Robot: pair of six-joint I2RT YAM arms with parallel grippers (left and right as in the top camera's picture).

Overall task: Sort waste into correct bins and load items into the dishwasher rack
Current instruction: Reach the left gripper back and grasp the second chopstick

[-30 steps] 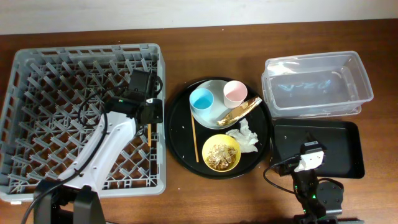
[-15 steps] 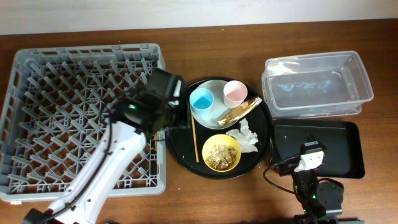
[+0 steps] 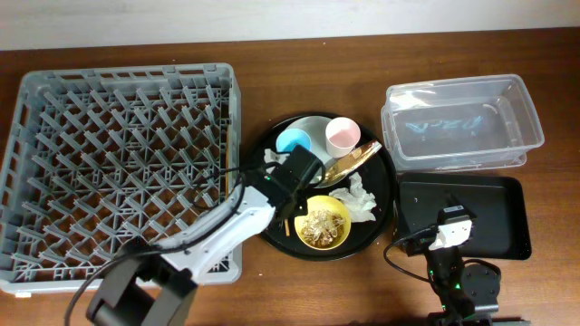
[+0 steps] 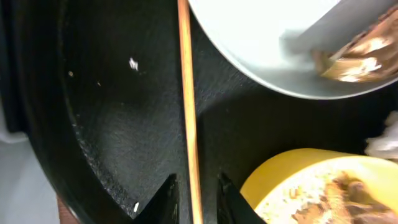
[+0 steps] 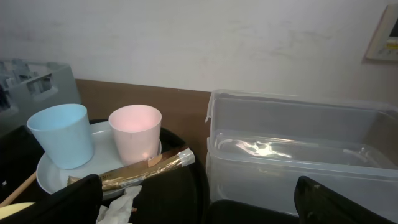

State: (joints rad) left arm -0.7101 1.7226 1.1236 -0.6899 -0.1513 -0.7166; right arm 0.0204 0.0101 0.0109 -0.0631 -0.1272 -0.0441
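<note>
My left gripper (image 3: 292, 177) is low over the large round black tray (image 3: 268, 231). Its open fingers (image 4: 196, 200) straddle one wooden chopstick (image 4: 185, 81) without touching it. The yellow bowl (image 3: 323, 223) of beige scraps lies just right of it. The grey-green plate (image 3: 314, 128) carries the blue cup (image 3: 292, 141), the pink cup (image 3: 343, 136) and the gold wrapper (image 3: 355, 158). The white napkin (image 3: 359, 197) lies beside the bowl. My right gripper (image 3: 450, 228) is open and empty at the near edge of the shallow black tray (image 3: 497, 215).
The grey dishwasher rack (image 3: 118, 163) fills the left side. The clear tub (image 3: 462, 122) stands at the back right, behind the shallow black tray. The right wrist view shows the cups (image 5: 135, 132), the wrapper (image 5: 146, 169) and the tub (image 5: 298, 149) ahead.
My left arm has swung right from over the rack to the round tray and come down over the chopstick. The right arm has not moved.
</note>
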